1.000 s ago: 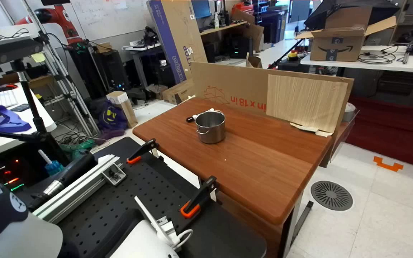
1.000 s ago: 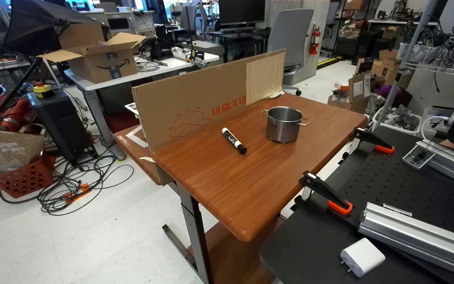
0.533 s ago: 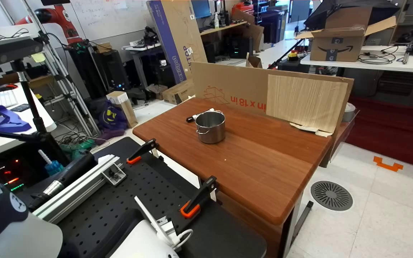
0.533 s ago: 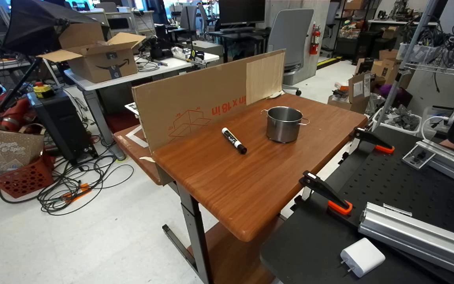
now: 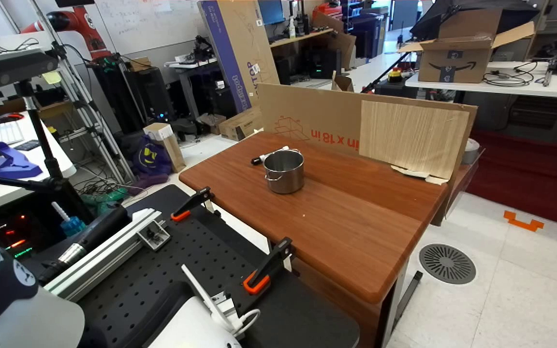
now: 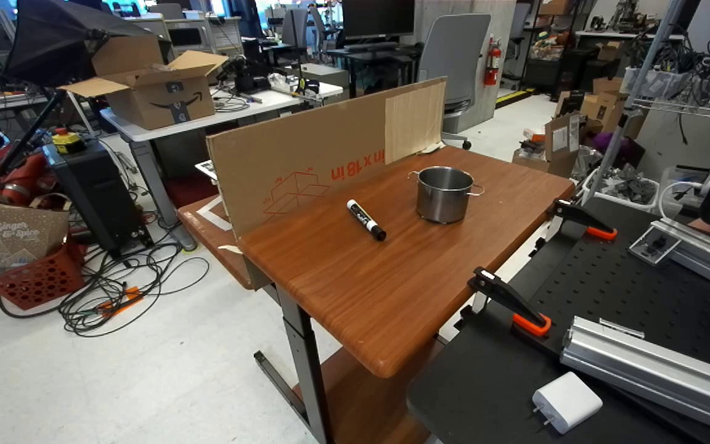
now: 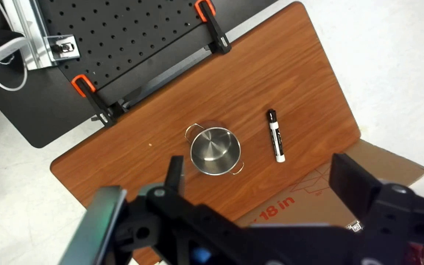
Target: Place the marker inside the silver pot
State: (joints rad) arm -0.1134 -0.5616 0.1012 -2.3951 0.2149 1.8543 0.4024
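The marker (image 7: 276, 136), white and black with a black cap, lies on the brown wooden table. In an exterior view it (image 6: 366, 220) lies apart from the pot, on the side toward the cardboard; in an exterior view its black end (image 5: 257, 160) shows behind the pot. The silver pot (image 7: 215, 151) stands upright, with thin wire side handles; its inside looks empty in the wrist view. The pot shows in both exterior views (image 5: 284, 176) (image 6: 442, 200). My gripper (image 7: 258, 158) is open and empty, high above the table. It is out of view in both exterior views.
A cardboard sheet (image 6: 306, 166) stands along the table's far edge. Two black and orange clamps (image 7: 214, 27) (image 7: 90, 99) sit at the edge of the black perforated board (image 7: 131, 33), across a gap from the wooden table (image 7: 234, 95). A white charger (image 6: 567, 402) lies on the board.
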